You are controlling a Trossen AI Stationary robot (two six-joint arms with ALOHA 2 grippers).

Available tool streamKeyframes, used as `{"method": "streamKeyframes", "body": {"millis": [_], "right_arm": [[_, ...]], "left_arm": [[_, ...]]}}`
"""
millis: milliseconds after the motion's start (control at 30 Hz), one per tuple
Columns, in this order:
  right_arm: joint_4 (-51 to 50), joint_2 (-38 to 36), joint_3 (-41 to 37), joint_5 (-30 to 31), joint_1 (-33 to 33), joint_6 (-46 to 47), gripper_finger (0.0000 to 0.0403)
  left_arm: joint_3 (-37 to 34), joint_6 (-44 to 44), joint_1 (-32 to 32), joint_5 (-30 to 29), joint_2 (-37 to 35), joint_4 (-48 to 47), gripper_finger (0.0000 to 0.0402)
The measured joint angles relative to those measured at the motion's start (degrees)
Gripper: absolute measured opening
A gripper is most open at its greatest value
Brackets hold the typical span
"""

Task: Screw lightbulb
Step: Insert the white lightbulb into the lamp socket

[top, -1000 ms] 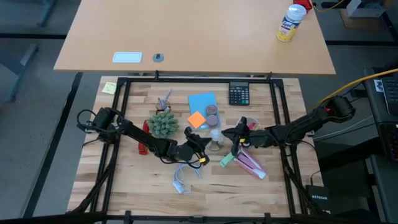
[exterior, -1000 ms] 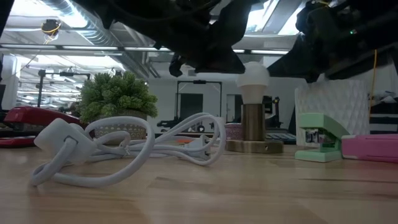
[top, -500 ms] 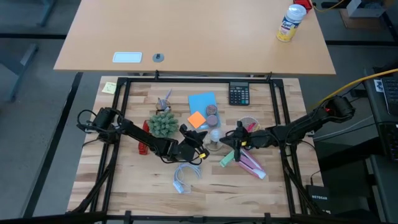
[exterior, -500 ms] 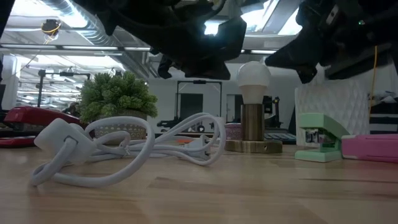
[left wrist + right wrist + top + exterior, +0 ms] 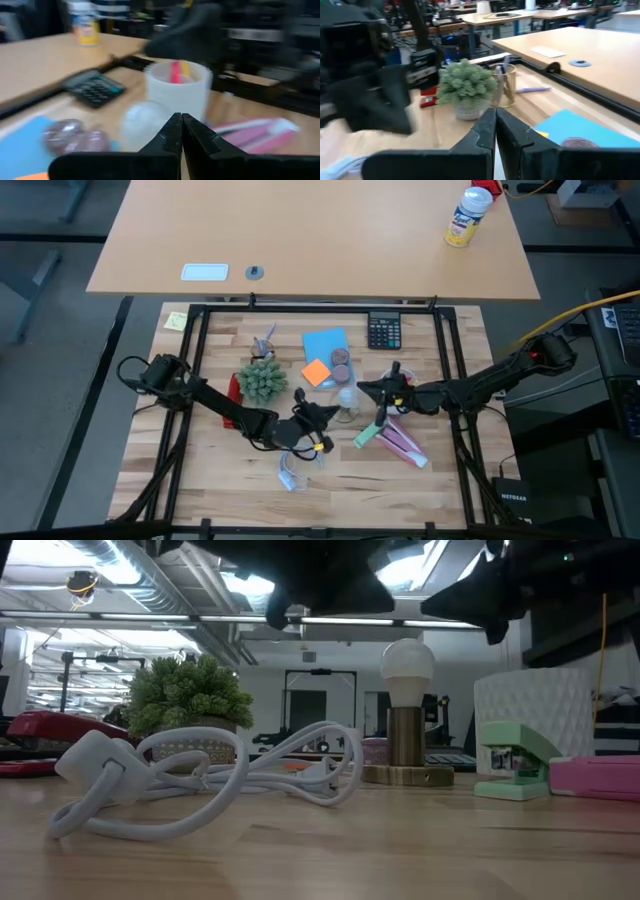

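The lightbulb [image 5: 346, 397] stands upright with its frosted white globe [image 5: 408, 660] on top of a brass socket base [image 5: 407, 745] at mid table. My left gripper [image 5: 322, 417] hovers shut just to the near left of it. In the left wrist view the globe [image 5: 144, 121] shows beyond the shut tips [image 5: 181, 120]. My right gripper [image 5: 364, 390] hovers shut just to the bulb's right, above table level, and its tips [image 5: 495, 116] meet with nothing between them. Neither gripper touches the bulb.
A white looped cord [image 5: 294, 468] lies near the front. A green stapler [image 5: 365, 437] and a pink case [image 5: 405, 446] lie to the right. Around the bulb are a white cup of pens [image 5: 400, 380], a plant [image 5: 262, 380], a red stapler [image 5: 232, 402], a blue pad [image 5: 325, 345] and a calculator [image 5: 384, 331].
Both grippers have risen from beside the bulb's globe and stayed shut. My left gripper has also drawn back toward the table's near edge. The bulb stands as before in its socket.
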Motion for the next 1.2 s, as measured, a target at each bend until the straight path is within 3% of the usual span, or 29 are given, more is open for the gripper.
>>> {"method": "streamKeyframes", "body": {"millis": [133,600,1200], "right_arm": [[-0.6,1.4,0.0,1.5,-0.1,-0.3,0.0017],[-1.5,7.5,0.0,0.6,-0.4,2.4,0.0017],[-1.2,7.4,0.0,-7.3,-0.4,7.6,0.0017]], "left_arm": [[0.0,-0.8,0.6,7.1,1.2,0.1,0.0001],[0.0,-5.1,4.5,7.2,3.7,-1.7,0.0001],[-0.1,-6.2,4.4,-3.2,3.7,-3.2,0.0001]]}}
